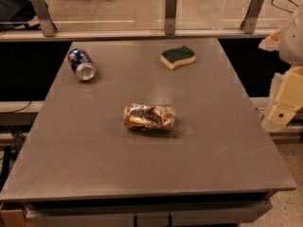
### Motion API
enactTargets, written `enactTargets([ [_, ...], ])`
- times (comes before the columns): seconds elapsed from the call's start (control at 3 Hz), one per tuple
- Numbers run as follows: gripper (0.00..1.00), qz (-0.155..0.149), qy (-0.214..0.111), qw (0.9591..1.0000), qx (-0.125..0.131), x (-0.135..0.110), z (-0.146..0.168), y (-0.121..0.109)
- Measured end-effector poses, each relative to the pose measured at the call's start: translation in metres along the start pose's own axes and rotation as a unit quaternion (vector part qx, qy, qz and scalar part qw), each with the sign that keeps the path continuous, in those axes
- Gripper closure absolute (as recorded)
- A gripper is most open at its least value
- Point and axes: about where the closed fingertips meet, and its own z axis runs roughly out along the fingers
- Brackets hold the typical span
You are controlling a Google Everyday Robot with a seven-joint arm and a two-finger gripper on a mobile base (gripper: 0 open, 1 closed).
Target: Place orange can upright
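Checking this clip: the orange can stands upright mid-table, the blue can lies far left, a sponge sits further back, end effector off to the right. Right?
No. The camera view shows the orange can lying on its side on the table, not upright. The blue can, sponge and the end effector off to the right are as stated.

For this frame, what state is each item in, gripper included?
orange can: crumpled, lying on its side in the middle of the table, not upright, not held.
blue can: lying on its side at the far left, silver end toward the camera.
sponge: lying flat, green face up, on the far side.
gripper: at the right edge of view, beyond the table's right side, apart from both cans.
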Motion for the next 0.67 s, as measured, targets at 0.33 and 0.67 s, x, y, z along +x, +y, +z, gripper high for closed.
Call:
enactTargets([
  [0.33, 0.0, 0.0, 0.0, 1.0, 0.0, 0.0, 0.0, 0.0],
  [0.67, 0.0, -0.013, -0.018, 0.9997, -0.006, -0.024, 0.019, -0.002],
])
